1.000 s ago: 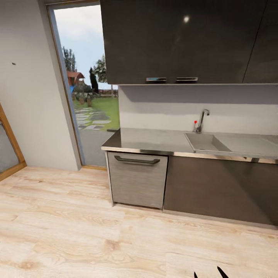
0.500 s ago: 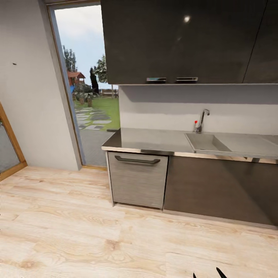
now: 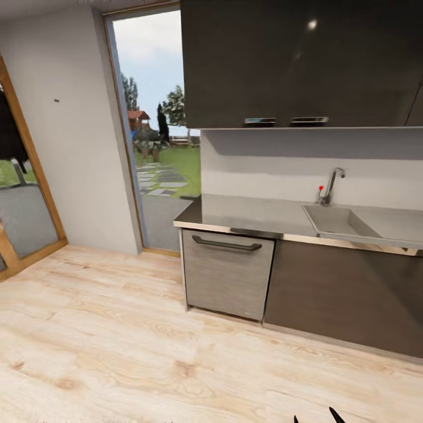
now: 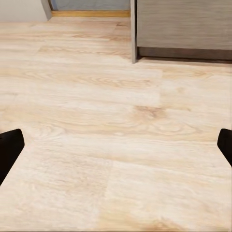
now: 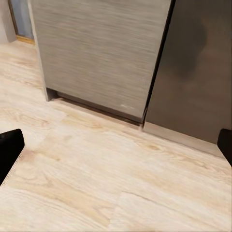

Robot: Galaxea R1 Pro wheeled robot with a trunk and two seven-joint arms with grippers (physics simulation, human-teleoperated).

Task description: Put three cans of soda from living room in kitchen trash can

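You face the kitchen (image 3: 305, 176): dark upper cabinets (image 3: 299, 64), steel counter (image 3: 247, 214), sink (image 3: 335, 222). Your left gripper (image 4: 116, 145) and right gripper (image 5: 116, 145) both gape wide over bare wood floor (image 3: 117, 346) (nothing held)

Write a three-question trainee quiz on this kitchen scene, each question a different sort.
1. True or false: the sink sits in the steel counter.
2. Beside the chrome tap is a small knob of which colour? A green B red C yellow
3. Fill in: the left gripper has both fingertips spread wide over the wood ____.

Key: 1 true; 2 B; 3 floor.
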